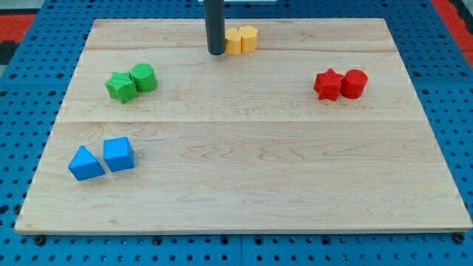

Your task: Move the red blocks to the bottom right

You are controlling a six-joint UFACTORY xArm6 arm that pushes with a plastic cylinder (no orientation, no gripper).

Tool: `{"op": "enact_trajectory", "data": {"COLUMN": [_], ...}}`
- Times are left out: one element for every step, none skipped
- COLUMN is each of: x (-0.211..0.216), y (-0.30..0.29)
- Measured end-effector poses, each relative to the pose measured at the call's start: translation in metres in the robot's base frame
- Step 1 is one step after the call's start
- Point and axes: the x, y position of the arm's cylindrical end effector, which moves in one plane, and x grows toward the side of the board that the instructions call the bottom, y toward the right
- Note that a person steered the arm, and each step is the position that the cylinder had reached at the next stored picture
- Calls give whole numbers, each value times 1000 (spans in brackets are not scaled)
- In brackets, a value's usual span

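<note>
The wide middle and bottom right of the desk (244, 185) are left unobstructed. The path from my tip (216, 52) toward the red star (327, 84) and red cylinder (355, 83) is flanked only by the yellow blocks (242, 39), touching the tip's right.

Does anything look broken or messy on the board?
No, nothing stands out. The red blocks, green blocks, blue blocks and yellow blocks sit in neat pairs on the board. My tip rests just left of the yellow pair.

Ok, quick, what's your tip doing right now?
My tip: no gripper, holding nothing, just left of the yellow blocks, far from the red blocks.
</note>
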Motion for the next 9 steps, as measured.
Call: {"op": "enact_trajectory", "data": {"x": [17,22,39,38,85,160,201,159,185], "y": [48,125,220,253,234,225,213,192,155]}}
